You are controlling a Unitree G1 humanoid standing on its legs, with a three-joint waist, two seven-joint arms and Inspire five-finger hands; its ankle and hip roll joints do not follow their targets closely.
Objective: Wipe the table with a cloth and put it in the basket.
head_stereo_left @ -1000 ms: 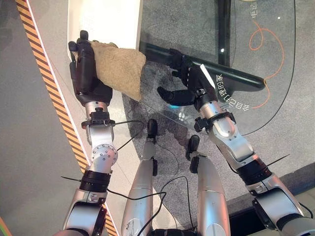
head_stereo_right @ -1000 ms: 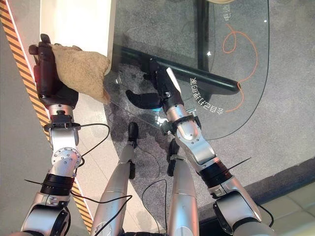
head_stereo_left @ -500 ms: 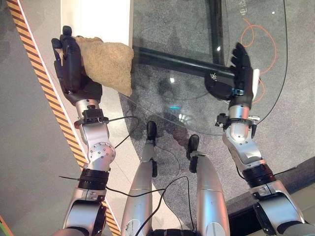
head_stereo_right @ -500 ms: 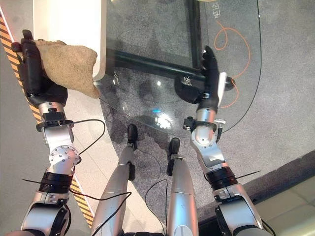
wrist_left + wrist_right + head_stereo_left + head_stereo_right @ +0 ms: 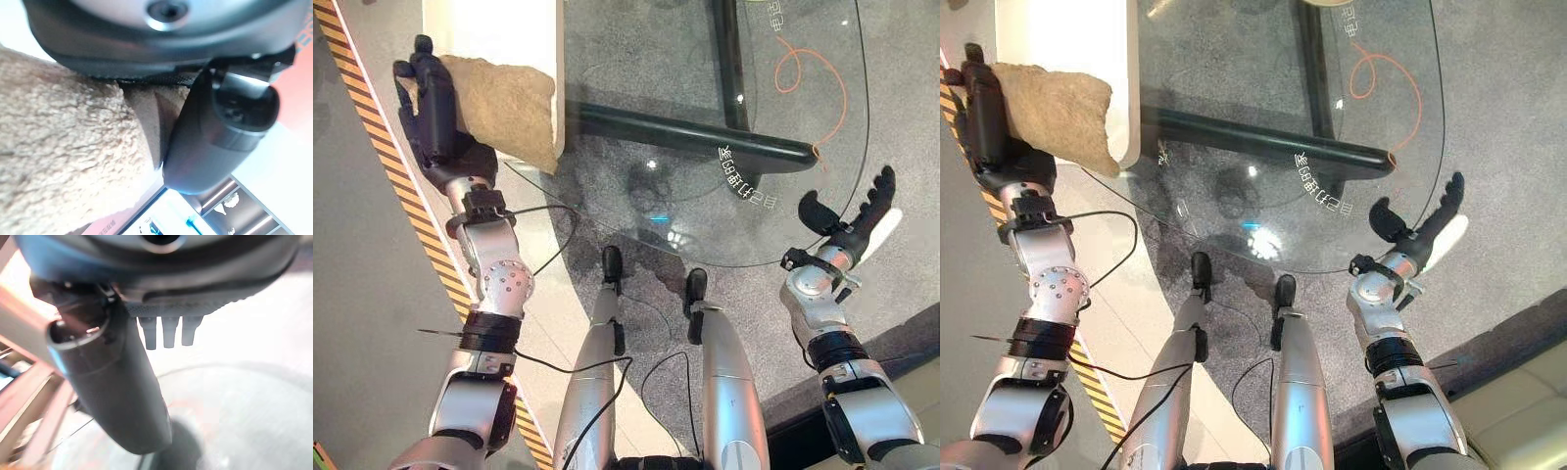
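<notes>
Left eye view shows our right hand (image 5: 850, 217) nearest, fingers spread and empty, just off the round glass table (image 5: 808, 108) edge. Farther, our left hand (image 5: 433, 103) grips the tan fluffy cloth (image 5: 504, 104), draped against the white block (image 5: 494, 29) beside the table.

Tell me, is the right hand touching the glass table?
Apart. The left eye view shows the right hand open, moved past the glass table edge over the carpet.

a round glass table (image 5: 803, 211) on a dark frame stands over grey carpet (image 5: 901, 59).
</notes>
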